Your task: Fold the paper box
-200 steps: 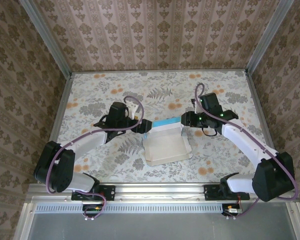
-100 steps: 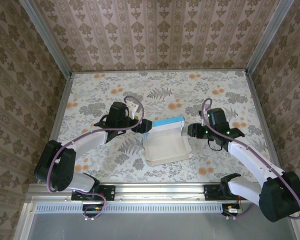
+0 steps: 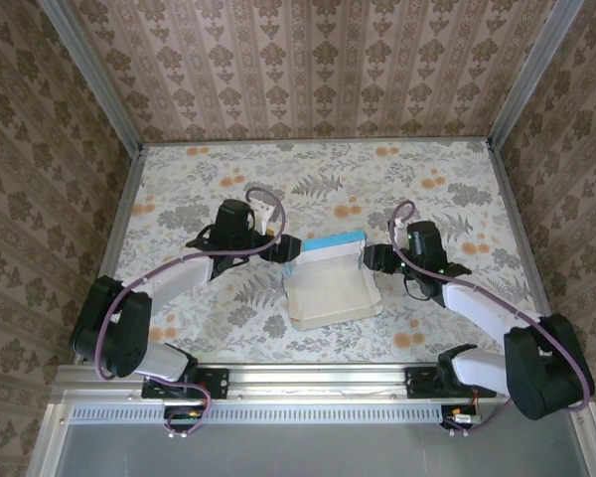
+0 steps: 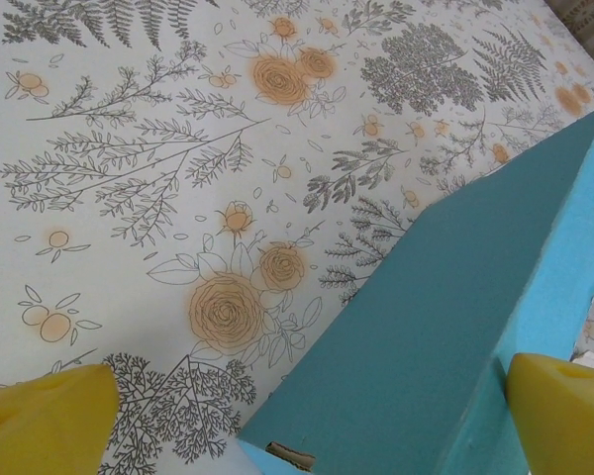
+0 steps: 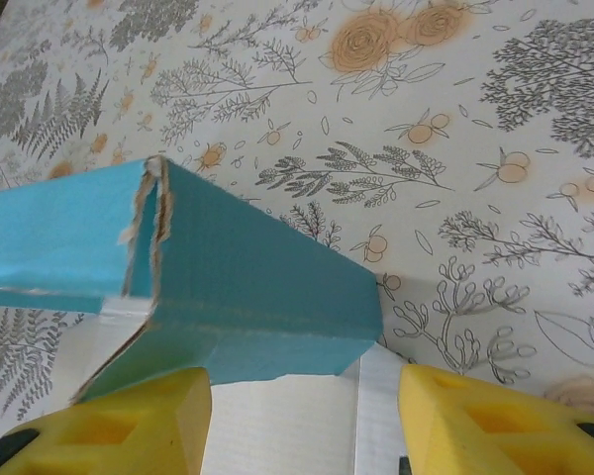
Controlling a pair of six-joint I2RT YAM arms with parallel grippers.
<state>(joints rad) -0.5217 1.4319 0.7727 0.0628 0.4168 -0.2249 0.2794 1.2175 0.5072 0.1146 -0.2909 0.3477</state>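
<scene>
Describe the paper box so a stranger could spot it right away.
On the flowered table, look between the left gripper and right gripper. The paper box is a shallow tray, off-white inside, turquoise outside, the only plain-coloured thing lying on the print.

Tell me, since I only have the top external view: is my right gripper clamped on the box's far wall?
Observer: No. In the right wrist view the right gripper is open. The paper box has its turquoise wall between the jaws, with a gap beside one finger.
Operator: And the left one?
Observer: In the left wrist view the left gripper is wide open. One pad sits clear of the wall, with bare table between them.
Operator: Any damage to the card?
Observer: The corner crease looks frayed in the right wrist view.
</scene>
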